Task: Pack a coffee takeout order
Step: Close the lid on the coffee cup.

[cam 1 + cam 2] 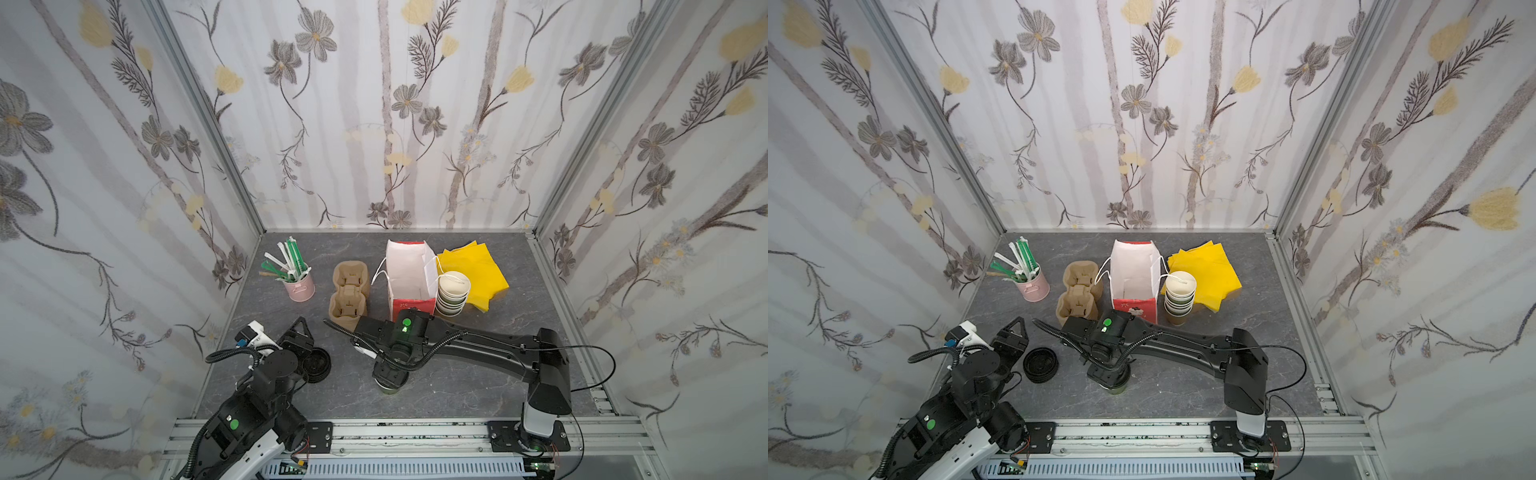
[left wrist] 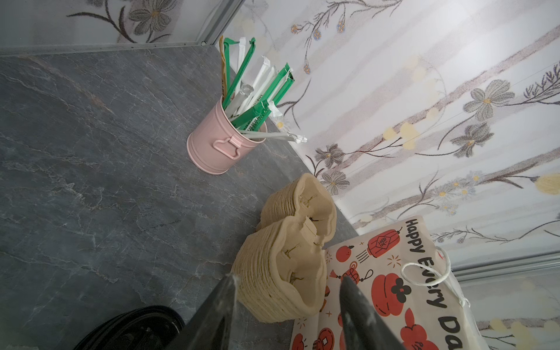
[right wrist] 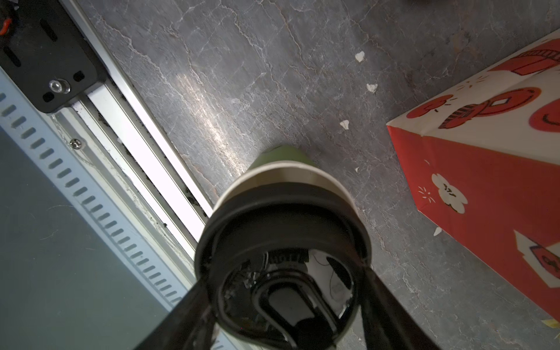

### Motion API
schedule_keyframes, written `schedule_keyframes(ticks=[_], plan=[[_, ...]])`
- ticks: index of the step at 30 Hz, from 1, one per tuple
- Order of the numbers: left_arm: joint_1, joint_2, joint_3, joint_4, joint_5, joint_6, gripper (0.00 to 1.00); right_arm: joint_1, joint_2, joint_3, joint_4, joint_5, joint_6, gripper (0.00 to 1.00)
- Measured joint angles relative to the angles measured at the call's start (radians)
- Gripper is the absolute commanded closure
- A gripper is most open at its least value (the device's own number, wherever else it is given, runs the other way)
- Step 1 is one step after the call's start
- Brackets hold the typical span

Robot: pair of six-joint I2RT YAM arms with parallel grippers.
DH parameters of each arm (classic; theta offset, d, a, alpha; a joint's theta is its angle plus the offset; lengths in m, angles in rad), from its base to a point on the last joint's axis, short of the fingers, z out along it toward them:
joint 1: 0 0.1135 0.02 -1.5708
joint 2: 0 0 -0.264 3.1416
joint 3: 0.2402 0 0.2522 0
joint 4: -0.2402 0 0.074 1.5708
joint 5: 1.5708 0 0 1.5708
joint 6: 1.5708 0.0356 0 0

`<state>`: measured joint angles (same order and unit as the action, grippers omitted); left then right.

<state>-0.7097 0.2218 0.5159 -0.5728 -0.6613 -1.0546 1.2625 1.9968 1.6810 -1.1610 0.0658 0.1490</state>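
Observation:
A green paper cup with a black lid point(image 3: 281, 218) stands on the grey table near the front edge, mostly hidden under my right wrist in both top views point(image 1: 390, 386). My right gripper point(image 3: 285, 281) is shut on the lid from above, one finger on each side. The red, white-lined paper bag point(image 1: 409, 274) stands open behind it. The tan carriers point(image 1: 350, 293) are stacked left of the bag. Yellow napkins point(image 1: 478, 270) lie right of it. Green straws point(image 1: 291, 262) stick out of a pink bucket. My left gripper point(image 2: 288, 277) is open and empty at front left, facing the carrier stack point(image 2: 272, 285).
A stack of loose black lids point(image 1: 316, 363) lies right beside my left gripper point(image 1: 300, 330). Nested empty paper cups point(image 1: 453, 291) stand against the bag's right side. The pink bucket point(image 1: 301, 289) sits at the back left. Papered walls close three sides; an aluminium rail point(image 1: 415, 432) runs along the front.

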Motion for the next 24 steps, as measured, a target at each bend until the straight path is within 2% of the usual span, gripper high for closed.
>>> schedule_keyframes(ticks=[24], plan=[[0.000, 0.000, 0.000, 0.000, 0.000, 0.000, 0.44, -0.002, 0.047, 0.006, 0.010, -0.016, -0.018, 0.37]])
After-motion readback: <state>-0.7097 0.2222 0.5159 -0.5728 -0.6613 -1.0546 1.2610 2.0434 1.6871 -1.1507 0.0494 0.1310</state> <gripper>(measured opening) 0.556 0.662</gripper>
